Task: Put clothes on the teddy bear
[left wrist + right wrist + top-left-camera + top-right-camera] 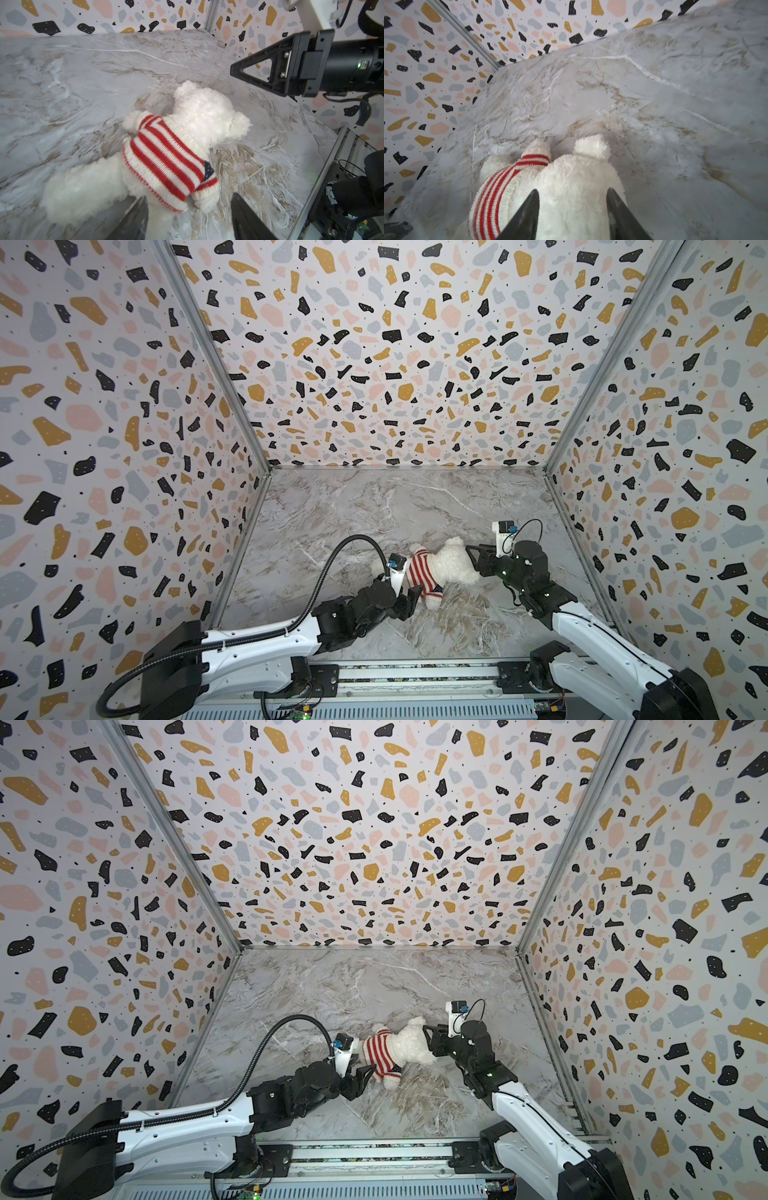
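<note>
- While the teddy bear (pixel 453 561) is lying in its sweater (pixel 419 572), the left gripper (pixel 188 196) is gaping beside its waist.
- Right gripper (pixel 573 189) is gaping over its head.

1. Left arm (pixel 257 649): white moulded shell, black joint housings, small screw holes along the shell.
2. Black corrugated conduit (pixel 359 537) on the left arm; ribbed, matte.
3. Right arm (pixel 582 628): same white shell and black joints; green status light (pixel 504 572) on a black housing.
4. Left wrist camera (pixel 397 564) and right wrist camera (pixel 503 528): white bracket, blue-black module; thin black cable at the right one.
5. Left gripper (pixel 189 195), right gripper (pixel 573 189): black, pointed fingers. A right finger (pixel 266 55) is an open triangular frame with silver screws at its mount.
6. Base rail (pixel 415 682): silver extrusion, black mounts.
</note>
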Robot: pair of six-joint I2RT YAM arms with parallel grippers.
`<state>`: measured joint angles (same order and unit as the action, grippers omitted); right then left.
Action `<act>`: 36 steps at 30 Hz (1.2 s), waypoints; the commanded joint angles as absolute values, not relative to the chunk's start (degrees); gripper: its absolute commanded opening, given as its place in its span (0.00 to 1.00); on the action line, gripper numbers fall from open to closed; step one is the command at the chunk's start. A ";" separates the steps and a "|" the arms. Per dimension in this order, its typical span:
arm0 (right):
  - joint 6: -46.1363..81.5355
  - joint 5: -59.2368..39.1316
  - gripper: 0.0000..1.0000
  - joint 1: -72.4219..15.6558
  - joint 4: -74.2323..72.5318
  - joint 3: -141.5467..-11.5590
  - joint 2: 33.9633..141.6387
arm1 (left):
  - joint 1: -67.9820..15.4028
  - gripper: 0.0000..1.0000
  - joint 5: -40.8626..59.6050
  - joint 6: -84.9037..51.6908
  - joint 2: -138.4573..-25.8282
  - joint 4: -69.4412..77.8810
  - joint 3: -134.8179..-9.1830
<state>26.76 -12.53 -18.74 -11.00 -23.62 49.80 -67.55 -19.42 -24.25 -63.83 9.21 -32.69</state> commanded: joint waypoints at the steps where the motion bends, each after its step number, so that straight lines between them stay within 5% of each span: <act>1: 27.24 -18.44 0.58 -13.11 -8.86 -23.03 47.22 | -69.77 0.65 -21.14 -18.20 -69.93 10.09 -37.83; 16: 25.48 -33.75 0.61 11.09 -2.95 -19.52 39.01 | -75.48 0.65 -25.47 -5.69 -99.53 4.36 -60.31; 25: 25.04 -35.28 0.61 12.83 -1.45 -19.38 38.42 | -75.76 0.63 -32.13 -5.41 -107.82 10.80 -64.21; 36: 24.78 -36.19 0.61 13.80 -1.39 -18.39 37.53 | -75.76 0.46 -44.29 -7.74 -114.31 13.61 -68.55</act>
